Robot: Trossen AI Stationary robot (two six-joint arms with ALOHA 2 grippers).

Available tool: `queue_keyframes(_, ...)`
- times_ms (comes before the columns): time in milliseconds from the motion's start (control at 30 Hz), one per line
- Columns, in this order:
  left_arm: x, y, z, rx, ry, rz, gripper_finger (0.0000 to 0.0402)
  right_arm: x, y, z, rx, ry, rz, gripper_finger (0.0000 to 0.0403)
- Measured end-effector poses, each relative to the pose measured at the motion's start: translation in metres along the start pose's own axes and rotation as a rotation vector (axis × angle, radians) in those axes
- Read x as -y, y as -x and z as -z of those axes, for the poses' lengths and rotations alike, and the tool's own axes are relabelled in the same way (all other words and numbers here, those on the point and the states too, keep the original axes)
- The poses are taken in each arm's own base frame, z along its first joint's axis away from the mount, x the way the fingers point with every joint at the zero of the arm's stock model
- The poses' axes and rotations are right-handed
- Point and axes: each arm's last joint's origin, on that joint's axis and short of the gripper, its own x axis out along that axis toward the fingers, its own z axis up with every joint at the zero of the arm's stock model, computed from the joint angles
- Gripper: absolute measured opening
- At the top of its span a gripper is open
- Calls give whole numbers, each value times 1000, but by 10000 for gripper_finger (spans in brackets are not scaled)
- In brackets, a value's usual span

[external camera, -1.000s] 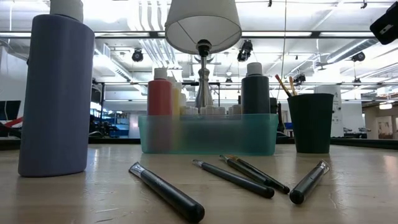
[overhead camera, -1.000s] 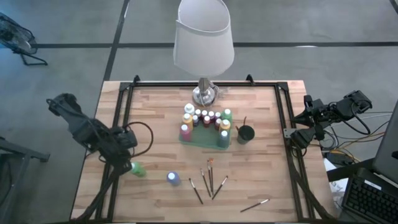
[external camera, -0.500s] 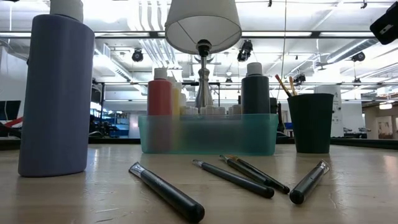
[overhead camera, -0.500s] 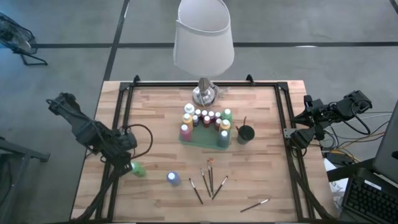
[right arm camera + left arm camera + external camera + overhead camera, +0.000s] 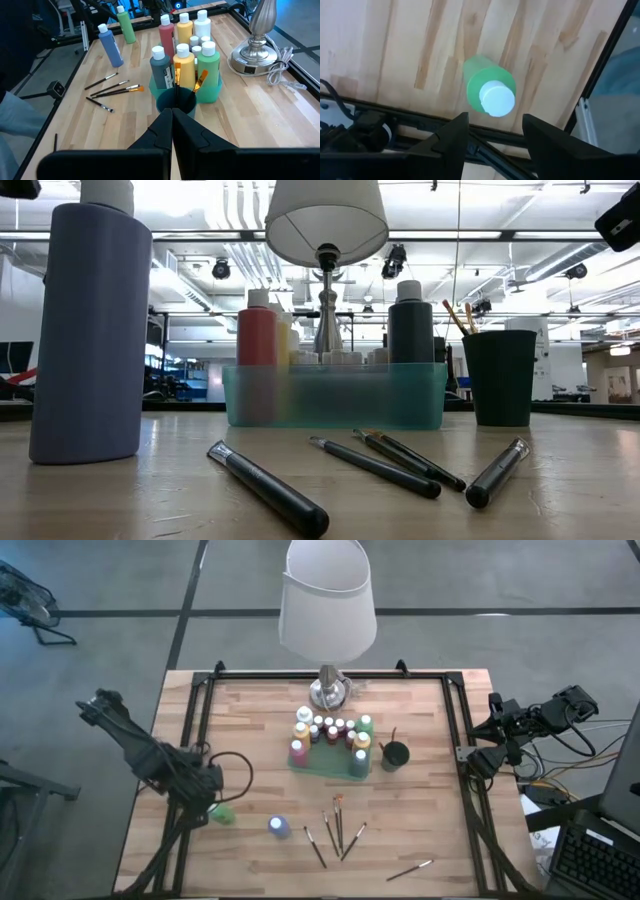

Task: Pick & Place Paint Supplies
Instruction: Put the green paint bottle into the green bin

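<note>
A green, white-capped paint bottle stands upright on the wood table near its left edge. My left gripper hangs open just above it, pointing down, with its fingertips still short of the cap and touching nothing. A blue bottle stands to the right of it. Several brushes lie flat near the front edge. A teal bin in mid-table holds several bottles. My right gripper waits shut at the table's right edge.
A black cup with brushes in it stands right of the bin. A white-shaded lamp stands behind the bin. One brush lies alone at the front right. A black frame rail runs along the table's left edge beside the green bottle.
My left gripper has moved down and a little toward the table's near edge, over the green bottle, and now hides part of it in the high view. The bottles and brushes have stayed in place.
</note>
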Motion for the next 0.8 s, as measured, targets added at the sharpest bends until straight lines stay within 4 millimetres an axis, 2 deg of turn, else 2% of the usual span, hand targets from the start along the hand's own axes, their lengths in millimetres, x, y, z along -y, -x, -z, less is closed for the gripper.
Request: queue_keyframes(800, 1, -45, -2, -27, -14, 14, 190, 0, 0, 0, 0, 0, 0, 8)
